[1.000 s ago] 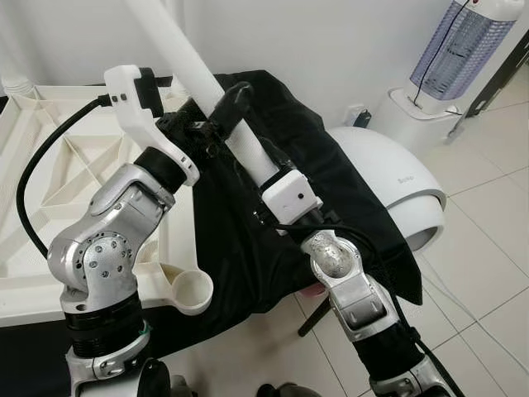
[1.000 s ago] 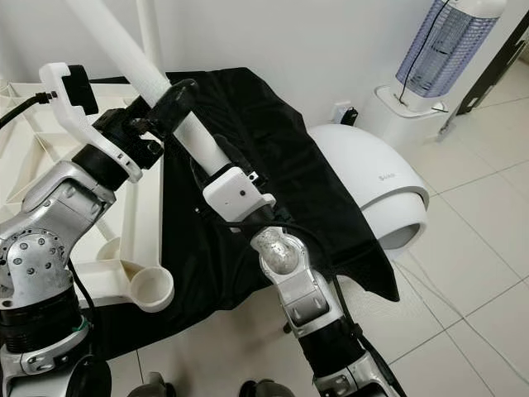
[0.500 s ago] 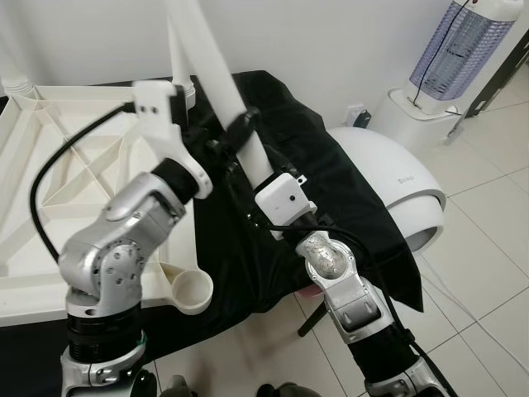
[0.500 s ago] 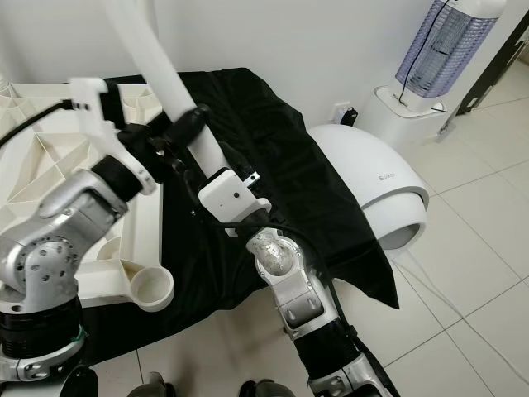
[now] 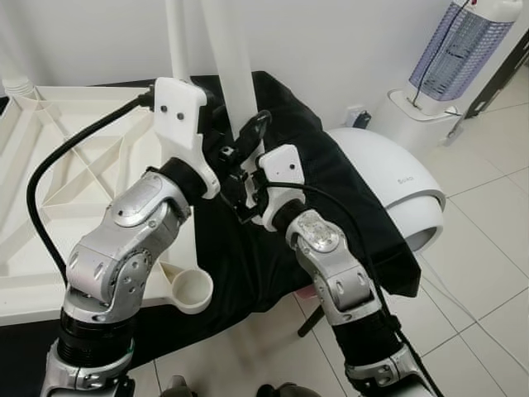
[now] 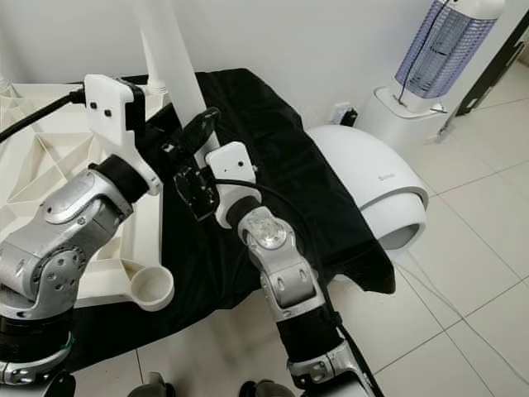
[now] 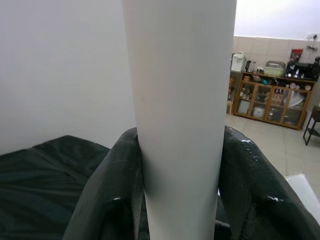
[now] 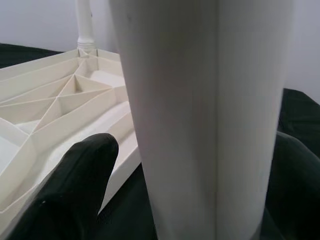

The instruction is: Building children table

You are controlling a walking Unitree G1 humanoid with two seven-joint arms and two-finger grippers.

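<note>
left eye view: the left gripper's fingers (image 7: 112,195) apparently clamp the upright table leg (image 5: 234,74) over black cloth (image 5: 331,190).

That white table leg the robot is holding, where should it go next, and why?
Probably a small move toward the empty round socket at the near corner of the upside-down tabletop. With the right pincer open around it, the left pincer clamps the white leg nearly upright above the black cloth, not yet over that socket. Another leg already stands in a far corner.
</note>
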